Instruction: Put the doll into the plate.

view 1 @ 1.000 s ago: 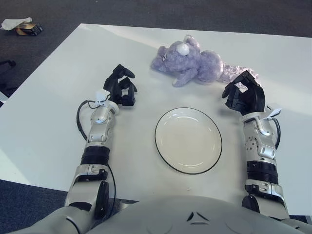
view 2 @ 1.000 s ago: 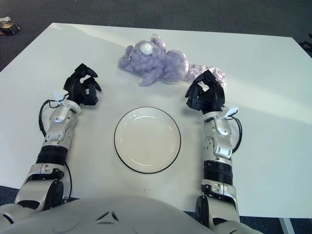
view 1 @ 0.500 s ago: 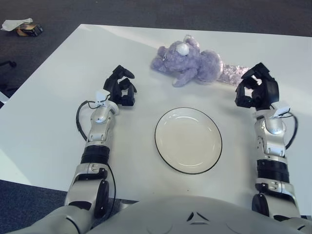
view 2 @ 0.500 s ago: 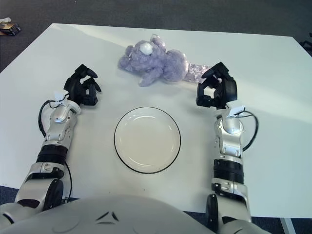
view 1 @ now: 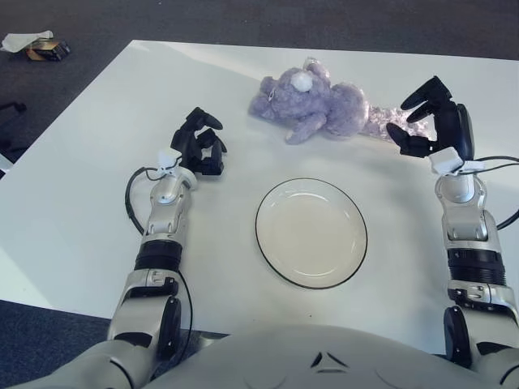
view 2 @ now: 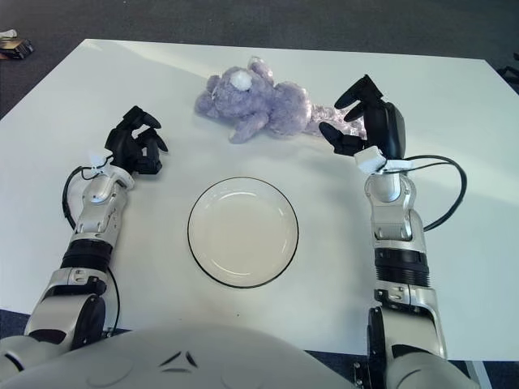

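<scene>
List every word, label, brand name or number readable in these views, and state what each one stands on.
No readable text anywhere.
Purple plush doll: no tag or print shows.
White round plate with dark rim: unmarked.
White tags at both wrists, left robot hand and right robot hand: no writing legible.
Small box on the floor at top left: too small to read.

A big white table holds two things. A purple fluffy doll lies near the far side. A round white plate sits closer, in the middle.
</scene>
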